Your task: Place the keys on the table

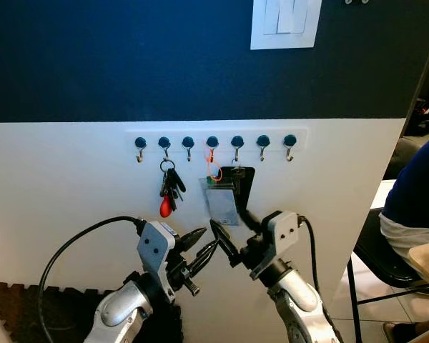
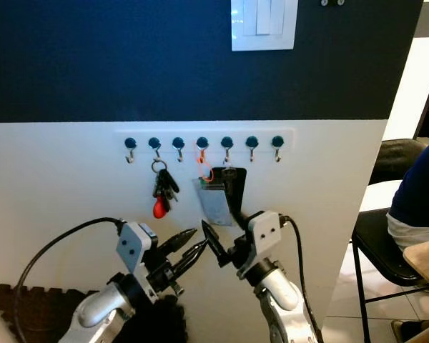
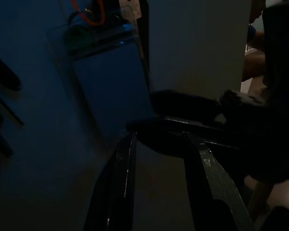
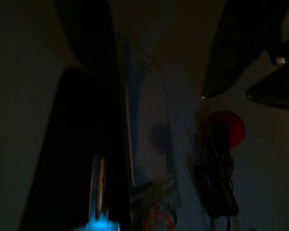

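Observation:
A bunch of dark keys (image 1: pixel 170 187) with a red fob (image 1: pixel 166 207) hangs from the second hook of a white hook rack (image 1: pixel 214 141) on the wall. Both grippers are raised in front of the wall, the left one below the keys and the right one below and to the right of them. My left gripper (image 1: pixel 209 238) is open and holds nothing, its tips pointing up and right. My right gripper (image 1: pixel 225 214) is open too, against a clear badge holder (image 1: pixel 220 201). In the dark right wrist view, the keys (image 4: pixel 216 183) and the red fob (image 4: pixel 225 129) show beside the badge holder (image 4: pixel 147 120).
The badge holder hangs by an orange loop (image 1: pixel 213 170), with a black item (image 1: pixel 242 180) behind it. A light switch (image 1: pixel 286 21) sits high on the dark wall. A seated person (image 1: pixel 418 193) and a black chair (image 1: pixel 372 250) are at the right. A foam mat (image 1: pixel 14 307) lies low left.

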Controlling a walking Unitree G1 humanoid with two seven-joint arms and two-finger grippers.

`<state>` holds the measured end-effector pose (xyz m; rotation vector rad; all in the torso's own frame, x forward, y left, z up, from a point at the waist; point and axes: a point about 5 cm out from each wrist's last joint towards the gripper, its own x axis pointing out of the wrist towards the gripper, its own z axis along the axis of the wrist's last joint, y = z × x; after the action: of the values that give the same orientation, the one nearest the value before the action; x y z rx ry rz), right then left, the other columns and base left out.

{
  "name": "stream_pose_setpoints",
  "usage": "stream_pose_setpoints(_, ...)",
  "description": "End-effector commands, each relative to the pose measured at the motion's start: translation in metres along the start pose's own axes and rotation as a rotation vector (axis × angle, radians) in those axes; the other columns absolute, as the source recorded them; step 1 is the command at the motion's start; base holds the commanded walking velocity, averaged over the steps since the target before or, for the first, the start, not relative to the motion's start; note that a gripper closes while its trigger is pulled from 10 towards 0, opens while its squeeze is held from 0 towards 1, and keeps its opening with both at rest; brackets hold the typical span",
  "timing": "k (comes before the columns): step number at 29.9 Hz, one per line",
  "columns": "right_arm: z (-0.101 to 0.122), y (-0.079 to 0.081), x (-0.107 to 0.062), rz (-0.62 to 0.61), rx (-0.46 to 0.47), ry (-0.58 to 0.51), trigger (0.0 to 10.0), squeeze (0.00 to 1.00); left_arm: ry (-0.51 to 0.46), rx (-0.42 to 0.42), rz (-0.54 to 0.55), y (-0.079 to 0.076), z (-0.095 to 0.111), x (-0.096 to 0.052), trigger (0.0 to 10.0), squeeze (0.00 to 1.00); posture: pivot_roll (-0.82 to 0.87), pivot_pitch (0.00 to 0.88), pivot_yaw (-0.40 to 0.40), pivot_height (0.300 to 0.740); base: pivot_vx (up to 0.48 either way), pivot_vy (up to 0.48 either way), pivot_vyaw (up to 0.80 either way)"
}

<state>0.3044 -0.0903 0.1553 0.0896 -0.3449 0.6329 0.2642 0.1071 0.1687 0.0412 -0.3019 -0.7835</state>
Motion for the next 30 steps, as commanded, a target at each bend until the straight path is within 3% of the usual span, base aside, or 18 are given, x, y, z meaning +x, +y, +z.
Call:
stream_pose_setpoints(1,-0.002,0.003,0.003,0.021,0.018,0.011,3.5,0.0,0.034,0.036,-0.011,0.005,-0.001,-0.004,10.0,0.0,0.08,0.023,0.033,0.74,0.0,0.0,0.0)
stream_pose_setpoints(2,-0.002,0.001,0.003,0.02,0.018,0.013,3.1,0.0,0.062,0.047,-0.025,0.007,-0.004,-0.009,10.0,0.0,0.08,0.022,0.034,0.74,0.0,0.0,0.0)
stream_pose_setpoints(6,-0.002,-0.002,0.003,0.016,0.017,0.013,3.2,0.0,0.084,0.055,-0.022,0.012,-0.006,-0.015,10.0,0.0,0.08,0.022,0.034,0.74,0.0,0.0,0.0)
stream_pose_setpoints(16,0.001,-0.007,0.004,0.001,-0.005,0.012,3.5,0.0,0.077,0.089,0.015,0.02,-0.003,-0.013,10.0,0.0,0.08,0.022,0.034,0.74,0.0,0.0,0.0)
stream_pose_setpoints(20,0.006,-0.009,0.009,-0.003,-0.008,-0.006,1.7,0.0,0.07,0.094,0.013,0.02,-0.002,-0.011,10.0,0.0,0.08,0.022,0.033,0.74,0.0,0.0,0.0)
stream_pose_setpoints(21,0.007,-0.01,0.01,-0.007,-0.01,-0.013,0.0,0.0,0.068,0.094,0.014,0.02,-0.001,-0.011,10.0,0.0,0.08,0.022,0.033,0.74,0.0,0.0,0.0)
stream_pose_setpoints(29,0.017,-0.011,0.014,-0.002,-0.015,-0.059,0.0,0.0,0.062,0.096,0.018,0.02,-0.001,-0.01,10.0,0.0,0.08,0.021,0.033,0.74,0.0,0.0,0.0)
stream_pose_setpoints(30,0.026,-0.009,0.017,0.015,-0.017,-0.105,0.0,0.0,0.059,0.097,0.019,0.021,0.0,-0.009,10.0,0.0,0.08,0.022,0.032,0.74,0.0,0.0,0.0)
